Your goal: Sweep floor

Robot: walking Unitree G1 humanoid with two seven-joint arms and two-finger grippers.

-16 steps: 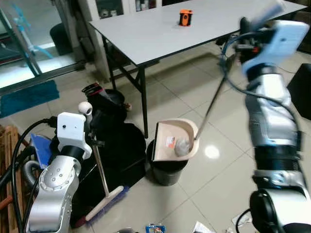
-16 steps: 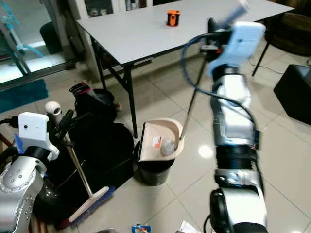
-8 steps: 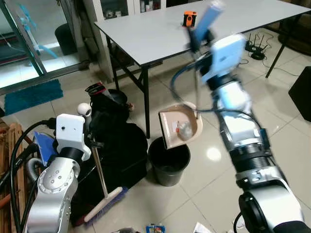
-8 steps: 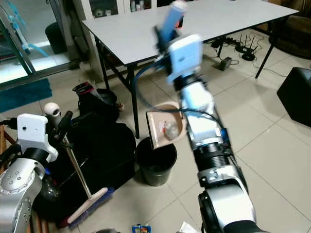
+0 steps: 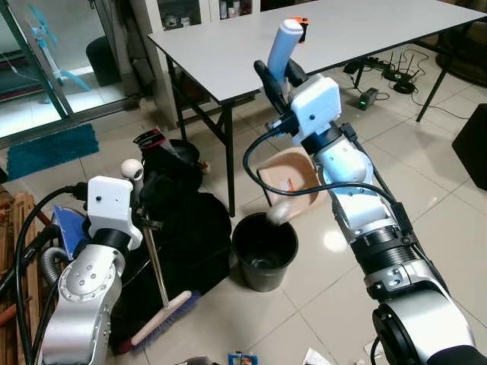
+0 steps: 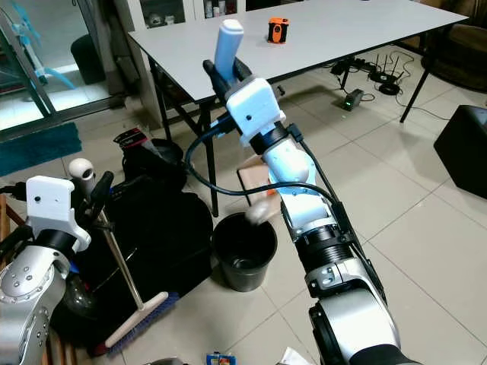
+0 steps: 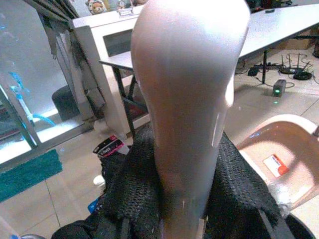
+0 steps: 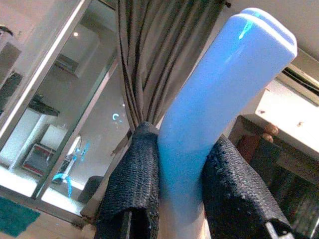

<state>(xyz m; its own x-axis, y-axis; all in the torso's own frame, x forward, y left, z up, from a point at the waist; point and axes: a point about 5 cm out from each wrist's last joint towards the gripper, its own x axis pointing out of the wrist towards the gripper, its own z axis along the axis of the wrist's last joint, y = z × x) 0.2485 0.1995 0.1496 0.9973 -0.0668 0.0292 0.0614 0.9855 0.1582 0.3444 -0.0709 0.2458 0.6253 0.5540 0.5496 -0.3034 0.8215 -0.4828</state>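
My right gripper [image 5: 278, 72] is raised in front of the table, shut on the blue handle [image 8: 209, 99] of the beige dustpan [image 5: 293, 176]. The pan hangs tilted above the black bin [image 5: 264, 247]. A clear crumpled piece of rubbish [image 5: 278, 213] is at the pan's lower lip, just over the bin's rim. My left gripper [image 5: 144, 199] is shut on the broom's white handle [image 7: 189, 99], near its rounded top. The broom stands upright at my left, and its head [image 5: 163, 319] rests on the tiles beside a black bag [image 5: 190, 228].
A grey table [image 5: 228, 46] with black legs stands behind the bin, with an orange item [image 6: 278, 30] on it. A black seat [image 5: 475, 144] is at the right. Cables and a power strip [image 5: 369, 95] lie under the table. Scraps of litter [image 5: 243, 357] lie near my feet.
My right arm has swung left with the dustpan, tipping it over the bin. The clear rubbish has slid from the pan's middle to its lip. The left arm and broom stayed still.
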